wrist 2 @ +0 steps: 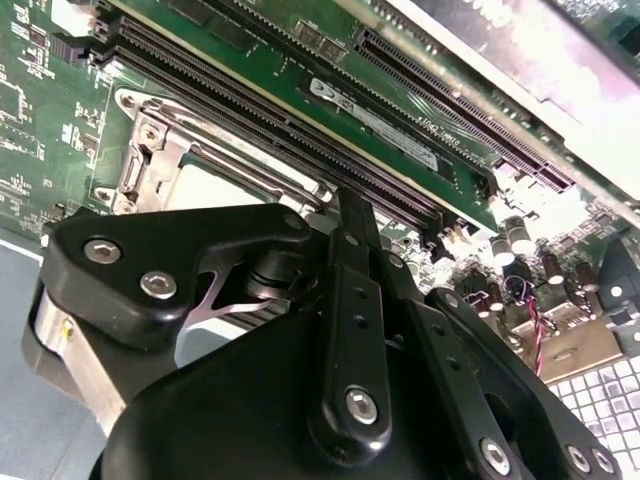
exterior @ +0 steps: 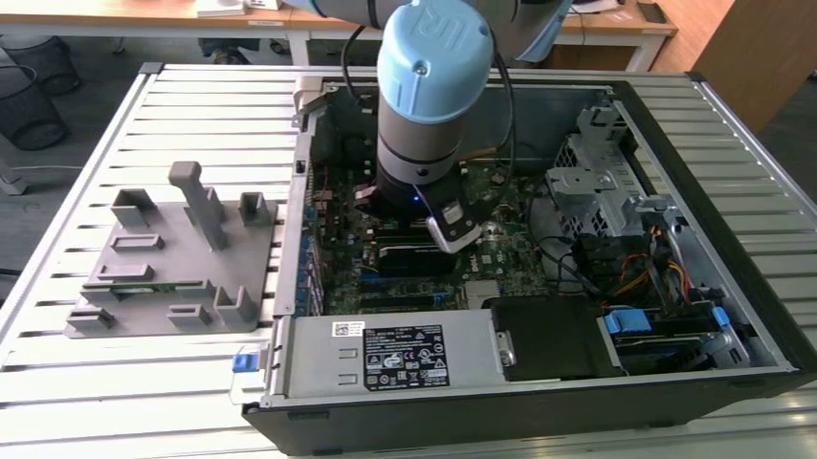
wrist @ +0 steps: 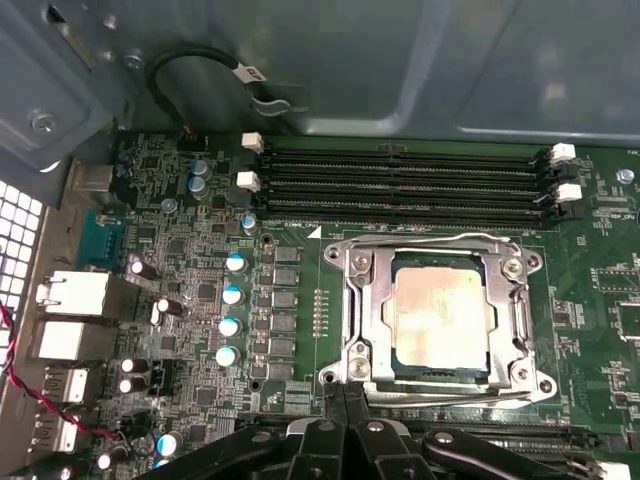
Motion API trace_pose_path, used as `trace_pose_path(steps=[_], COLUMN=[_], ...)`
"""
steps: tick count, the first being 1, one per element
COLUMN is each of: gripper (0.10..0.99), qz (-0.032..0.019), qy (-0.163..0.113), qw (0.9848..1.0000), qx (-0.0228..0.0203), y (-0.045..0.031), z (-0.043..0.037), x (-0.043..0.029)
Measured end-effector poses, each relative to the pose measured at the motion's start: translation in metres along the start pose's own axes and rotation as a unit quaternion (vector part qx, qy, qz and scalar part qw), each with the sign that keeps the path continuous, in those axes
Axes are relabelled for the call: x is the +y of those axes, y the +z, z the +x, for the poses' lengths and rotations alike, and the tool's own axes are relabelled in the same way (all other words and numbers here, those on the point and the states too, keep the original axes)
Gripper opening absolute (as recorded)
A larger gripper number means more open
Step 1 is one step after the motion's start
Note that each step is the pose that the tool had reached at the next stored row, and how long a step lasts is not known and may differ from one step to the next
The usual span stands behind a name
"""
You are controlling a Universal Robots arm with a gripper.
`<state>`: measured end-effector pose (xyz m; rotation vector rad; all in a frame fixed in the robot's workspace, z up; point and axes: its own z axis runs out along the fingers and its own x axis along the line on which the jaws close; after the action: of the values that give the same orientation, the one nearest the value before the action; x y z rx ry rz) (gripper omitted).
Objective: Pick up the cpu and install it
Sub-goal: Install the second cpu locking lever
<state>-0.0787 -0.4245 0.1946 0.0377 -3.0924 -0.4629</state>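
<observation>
We see the arm [exterior: 428, 115] reaching down into the open computer case [exterior: 715, 124], and the gripper [wrist: 345, 425] hangs close above the motherboard [wrist: 300, 300] just beside the metal socket frame [wrist: 360, 300], where the cpu [wrist: 440, 318] lies seated with open air above its top. In the first wrist view the memory slots [wrist: 400, 180] lie low at twelve o'clock of the socket, and small upright capacitors [wrist: 232, 295] stand at nine o'clock. In the exterior view the drive cage [exterior: 600, 182] and loose cables [exterior: 638, 277] crowd three o'clock of the arm, the power supply [exterior: 396, 356] blocks six o'clock, while the slatted table [exterior: 205, 115] around the grey fixture block [exterior: 179, 258] at nine o'clock lies open.
</observation>
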Motion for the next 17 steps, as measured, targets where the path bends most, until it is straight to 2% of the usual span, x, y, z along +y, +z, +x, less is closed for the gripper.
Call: trace_pose_path(steps=[10, 17], gripper=[0.106, 0.106], qz=[-0.0083, -0.0115], qy=[0.0, 0.0], qw=[1.0, 0.9999], qx=[-0.0001, -0.0002], y=[0.004, 0.0061], z=[0.0024, 0.0035], x=[-0.0012, 0.0001])
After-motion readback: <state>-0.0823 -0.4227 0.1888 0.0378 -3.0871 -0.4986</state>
